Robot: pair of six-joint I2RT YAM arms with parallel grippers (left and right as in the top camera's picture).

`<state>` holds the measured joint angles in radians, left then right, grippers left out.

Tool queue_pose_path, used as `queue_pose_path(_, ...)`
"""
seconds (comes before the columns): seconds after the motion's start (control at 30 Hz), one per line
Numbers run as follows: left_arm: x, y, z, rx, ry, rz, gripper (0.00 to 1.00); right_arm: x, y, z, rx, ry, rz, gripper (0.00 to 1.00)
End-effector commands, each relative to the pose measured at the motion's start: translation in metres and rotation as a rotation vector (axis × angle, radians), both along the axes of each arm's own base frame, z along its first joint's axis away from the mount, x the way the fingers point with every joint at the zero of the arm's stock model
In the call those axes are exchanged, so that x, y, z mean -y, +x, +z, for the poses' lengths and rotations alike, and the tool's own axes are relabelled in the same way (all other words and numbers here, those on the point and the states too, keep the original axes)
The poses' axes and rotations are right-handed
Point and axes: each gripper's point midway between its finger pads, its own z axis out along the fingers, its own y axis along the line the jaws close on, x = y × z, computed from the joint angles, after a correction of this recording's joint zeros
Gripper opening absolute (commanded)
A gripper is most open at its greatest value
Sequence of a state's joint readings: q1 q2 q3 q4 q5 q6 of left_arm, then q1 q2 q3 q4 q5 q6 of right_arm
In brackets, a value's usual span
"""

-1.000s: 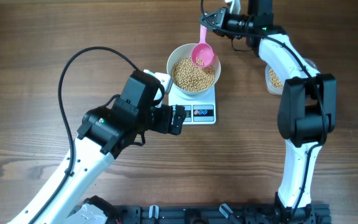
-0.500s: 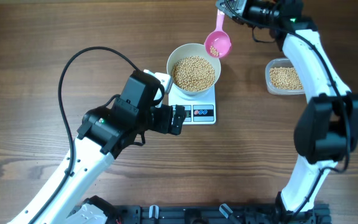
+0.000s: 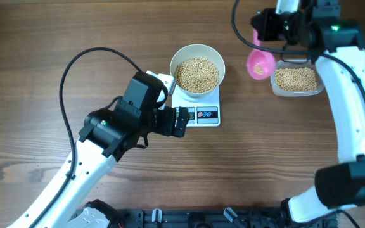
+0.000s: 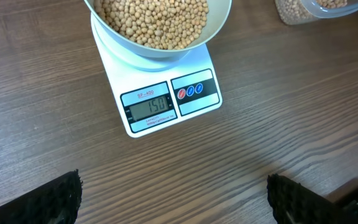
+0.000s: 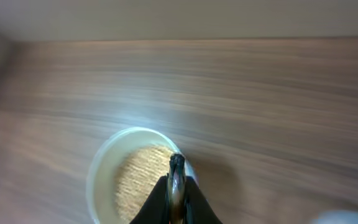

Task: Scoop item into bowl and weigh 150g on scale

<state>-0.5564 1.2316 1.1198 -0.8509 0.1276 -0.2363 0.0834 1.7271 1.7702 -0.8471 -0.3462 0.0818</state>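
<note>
Beans [image 3: 198, 73] fill the white bowl [image 3: 173, 63], which sits on the scale [image 3: 204, 116]. We log a wooden desk [image 3: 43, 38] under everything. Right arm [image 3: 353, 107] reaches across the far side, jaws closed on the handle of a pink scoop [image 3: 260, 64]. The scoop hangs between the bowl and a clear tub [image 3: 275, 85] of more beans, just beside the tub. Left arm [image 3: 106, 130] faces the scale's front, jaws wide open and empty. Scale display [image 4: 149, 107] reads 150.
</note>
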Motion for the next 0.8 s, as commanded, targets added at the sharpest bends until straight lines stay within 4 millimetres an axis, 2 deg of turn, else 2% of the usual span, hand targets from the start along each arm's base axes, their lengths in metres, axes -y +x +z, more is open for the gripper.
queue_pose_path(0.0,0.0,0.0,0.0,0.013,0.014,-0.016,1.0,0.025,-0.011,-0.014,-0.046,-0.166,-0.039,0.04)
queue_pose_path(0.17,0.0,0.0,0.0,0.013,0.014,-0.016,1.0,0.027,-0.032,-0.033,-0.161,-0.178,-0.029,0.04)
queue_pose_path(0.37,0.0,0.0,0.0,0.013,0.014,-0.016,1.0,0.029,-0.032,-0.033,-0.176,-0.149,-0.058,0.04)
queue_pose_path(0.47,0.0,0.0,0.0,0.013,0.014,-0.016,1.0,0.05,-0.029,-0.033,-0.187,-0.129,-0.127,0.04)
queue_pose_path(0.67,0.0,0.0,0.0,0.013,0.014,-0.016,1.0,0.116,-0.014,-0.024,-0.142,-0.096,-0.299,0.04)
queue_pose_path(0.77,0.0,0.0,0.0,0.013,0.014,-0.016,1.0,0.138,-0.004,-0.016,-0.088,-0.085,-0.356,0.04)
